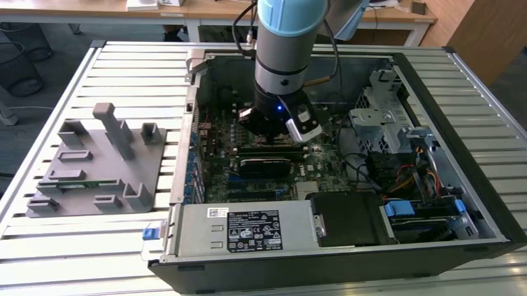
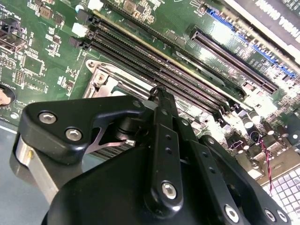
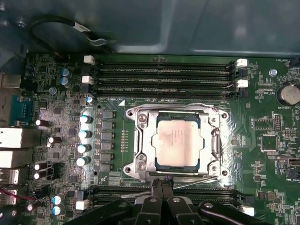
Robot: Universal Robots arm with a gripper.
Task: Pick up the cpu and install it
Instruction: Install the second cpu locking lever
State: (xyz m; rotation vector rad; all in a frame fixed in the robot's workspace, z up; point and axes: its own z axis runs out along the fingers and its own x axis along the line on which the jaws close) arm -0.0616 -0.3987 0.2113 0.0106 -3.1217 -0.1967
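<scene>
Sitting in the metal socket frame (image 3: 176, 143) on the green motherboard (image 3: 267, 154) is one cpu (image 3: 177, 142), its silver-grey top facing up in the first wrist view. One gripper (image 3: 162, 185) hangs just beside the frame's edge, its two black fingertips pressed together with nothing between them; the cpu lies apart from them, untouched. Two banks of long dark memory slots (image 3: 164, 77) flank the socket, one on each side of it. A row of five silver-topped capacitors (image 3: 84, 140) stands beside the frame, and a round coin battery (image 3: 287, 93) sits farther across the board.

In the exterior view, one open computer case (image 1: 461, 203) lies on a slatted table (image 1: 123, 80), and the single arm (image 1: 284, 55) reaches straight down into the case's middle, over the board. To the exterior view's left, close beside the case, a grey parts fixture (image 1: 91, 163) rests on the table. A labelled power supply (image 1: 247, 229) fills the near side of the case, a drive cage (image 1: 383, 117) the right.
</scene>
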